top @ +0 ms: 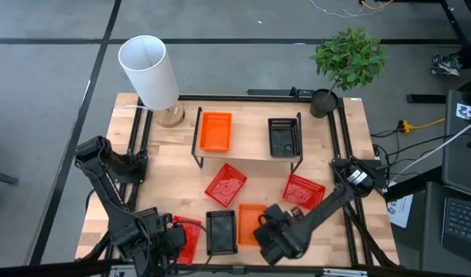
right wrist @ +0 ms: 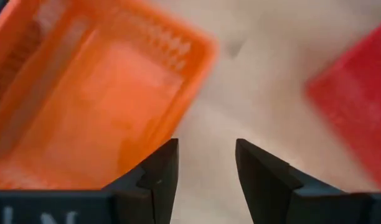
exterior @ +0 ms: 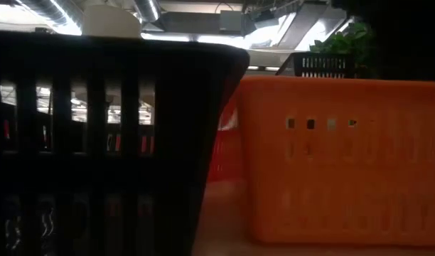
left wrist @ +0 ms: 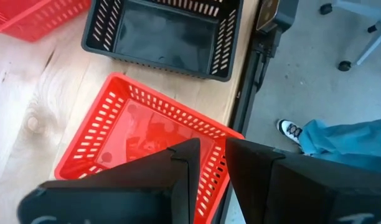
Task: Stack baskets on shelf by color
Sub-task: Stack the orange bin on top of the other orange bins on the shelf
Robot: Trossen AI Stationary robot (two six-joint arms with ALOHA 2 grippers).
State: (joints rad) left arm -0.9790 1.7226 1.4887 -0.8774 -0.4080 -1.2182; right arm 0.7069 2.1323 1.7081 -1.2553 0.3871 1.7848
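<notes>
Orange basket (right wrist: 84, 93) is approached by the right tool (right wrist: 206, 163), open and empty. Left tool (left wrist: 209, 168), slightly parted, is held empty over a red basket (left wrist: 141, 134). Next, a rim must be gripped.

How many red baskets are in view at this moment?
3. One red basket lies tilted on the table in front of the shelf, another to its right, and a third at the front edge under the left gripper. Stacked ones could be hidden.

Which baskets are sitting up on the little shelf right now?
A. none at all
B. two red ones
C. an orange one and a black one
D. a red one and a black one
C: in the high view the shelf carries an orange basket on one end and a black basket on the other; the red ones lie on the table.
</notes>
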